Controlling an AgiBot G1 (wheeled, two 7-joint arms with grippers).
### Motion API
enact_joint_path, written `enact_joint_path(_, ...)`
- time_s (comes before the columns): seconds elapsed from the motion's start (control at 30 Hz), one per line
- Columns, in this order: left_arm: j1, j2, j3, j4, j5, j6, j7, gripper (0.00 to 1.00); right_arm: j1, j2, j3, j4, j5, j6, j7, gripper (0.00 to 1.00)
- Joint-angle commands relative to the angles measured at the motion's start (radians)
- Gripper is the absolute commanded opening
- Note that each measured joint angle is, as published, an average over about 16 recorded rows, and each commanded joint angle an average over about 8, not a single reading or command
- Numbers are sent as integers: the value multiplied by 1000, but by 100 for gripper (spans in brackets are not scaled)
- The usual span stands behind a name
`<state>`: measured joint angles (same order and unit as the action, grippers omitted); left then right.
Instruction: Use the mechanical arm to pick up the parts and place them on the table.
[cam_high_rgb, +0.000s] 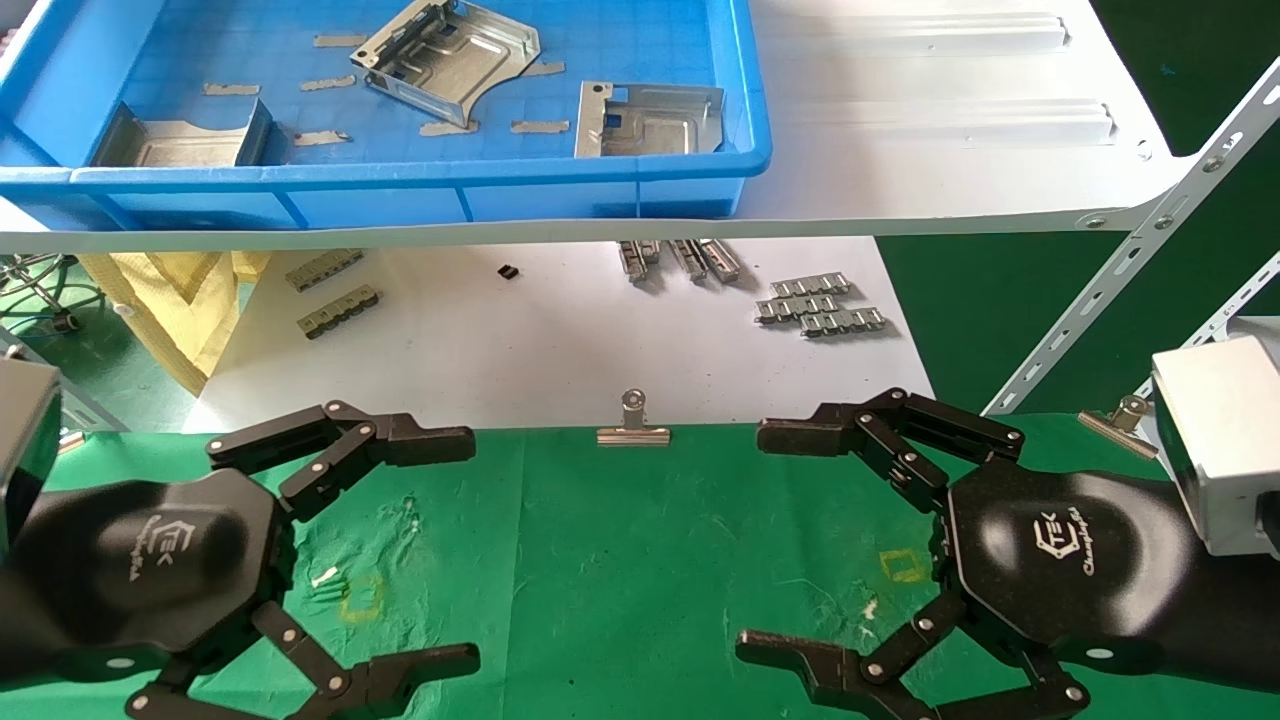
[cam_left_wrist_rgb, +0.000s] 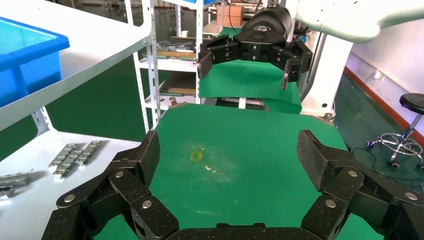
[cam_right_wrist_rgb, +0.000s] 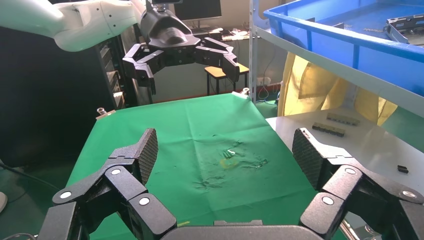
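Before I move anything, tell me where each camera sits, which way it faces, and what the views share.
Head view: on the head, looking forward and down at the green table, the blue bin of parts on the shelf; shows the left tool and right tool, both open.
Left wrist view: behind the left tool, facing across the table toward the right tool.
Right wrist view: behind the right tool, facing the left tool.
Shared: the table; each wrist view sees the other tool.
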<state>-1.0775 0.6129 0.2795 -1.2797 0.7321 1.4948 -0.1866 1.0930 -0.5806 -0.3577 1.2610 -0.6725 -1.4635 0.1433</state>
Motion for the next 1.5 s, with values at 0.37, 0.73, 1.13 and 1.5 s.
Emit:
enact_joint_path(0.37, 0, 0, 0, 0, 0, 0, 0, 100, 0, 0, 0, 0, 0, 0, 0, 100)
enact_joint_path(0.73, 0, 0, 0, 0, 0, 0, 0, 100, 0, 0, 0, 0, 0, 0, 0, 67)
enact_joint_path(1.13, 0, 0, 0, 0, 0, 0, 0, 100, 0, 0, 0, 0, 0, 0, 0, 0)
enact_joint_path(1.5, 0, 0, 0, 0, 0, 0, 0, 100, 0, 0, 0, 0, 0, 0, 0, 0)
